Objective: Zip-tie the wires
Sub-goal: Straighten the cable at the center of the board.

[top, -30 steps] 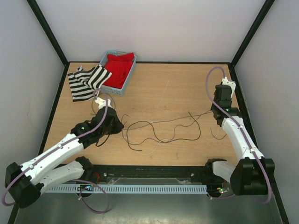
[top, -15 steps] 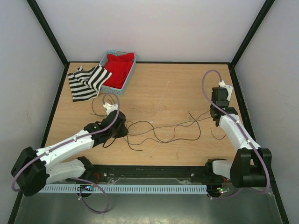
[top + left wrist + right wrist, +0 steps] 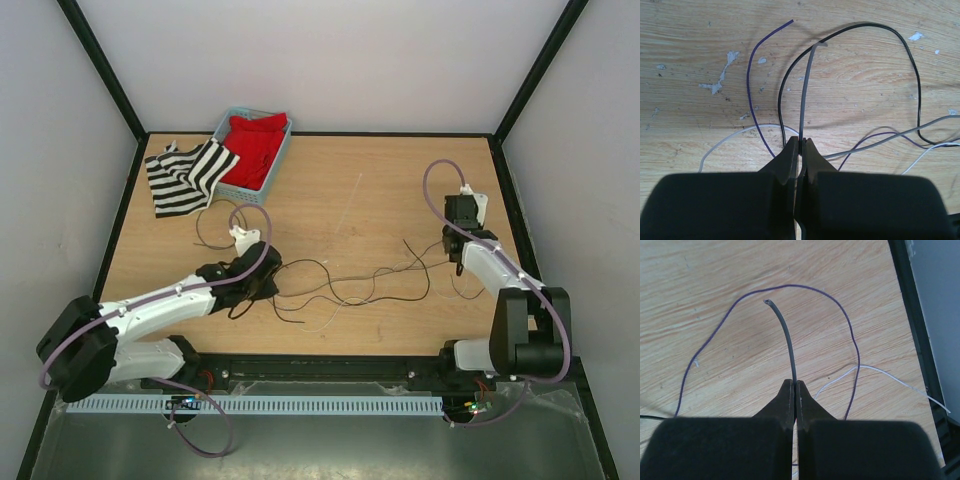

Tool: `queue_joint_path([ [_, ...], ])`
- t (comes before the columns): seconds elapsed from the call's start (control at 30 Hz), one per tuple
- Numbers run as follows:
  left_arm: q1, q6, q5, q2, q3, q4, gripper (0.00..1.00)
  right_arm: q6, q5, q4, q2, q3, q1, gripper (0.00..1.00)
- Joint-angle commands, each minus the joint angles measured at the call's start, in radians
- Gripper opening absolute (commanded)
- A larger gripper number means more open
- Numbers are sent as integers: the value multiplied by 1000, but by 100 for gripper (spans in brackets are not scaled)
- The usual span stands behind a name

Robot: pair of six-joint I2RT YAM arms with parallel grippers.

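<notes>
The wires lie in loose dark and pale loops across the middle of the wooden table. My left gripper is at their left end, shut on a grey wire that rises out of its tips. Black, purple and white strands curl on the wood around it. My right gripper is at the right end, its tips shut on a grey wire end. A purple loop and a white strand lie beside it.
A blue basket holding red cloth stands at the back left, with a black-and-white striped cloth beside it. A pale thin strip lies on the wood behind the wires. A black rail runs along the near edge.
The left arm has come down towards the table and the right arm has come down too. Both kept their grip, and the wires between them now hang slacker and closer together.
</notes>
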State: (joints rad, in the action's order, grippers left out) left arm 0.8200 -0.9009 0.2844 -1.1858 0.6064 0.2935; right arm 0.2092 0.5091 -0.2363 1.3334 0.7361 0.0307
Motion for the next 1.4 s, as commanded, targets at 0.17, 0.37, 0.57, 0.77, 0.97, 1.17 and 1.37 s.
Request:
queue_joint_path([
  [0.17,20,-69,30,-70,-50,-58,0,-4,31,38,72,-9,-7,0],
  [0.37,32,-95,37,-86,-73,-96,0,-12,25,38,112,-9,-7,0],
  [0.57,34,-99,39,-102,-75,-97,2,-10,13,43,154,-11,-7,0],
  [0.77,37,-110,45,-111,-81,-96,6,-17,-18,50,191,-9,-7,0],
  [0.97,37,-110,50,-118,-82,-95,13,-20,-51,56,215,-6,-7,8],
  [1.17,36,-107,55,-126,-75,-85,19,-28,-68,57,225,-1,-7,19],
  [1.37,36,-83,79,-89,-51,-46,28,-35,-82,46,189,14,-7,30],
])
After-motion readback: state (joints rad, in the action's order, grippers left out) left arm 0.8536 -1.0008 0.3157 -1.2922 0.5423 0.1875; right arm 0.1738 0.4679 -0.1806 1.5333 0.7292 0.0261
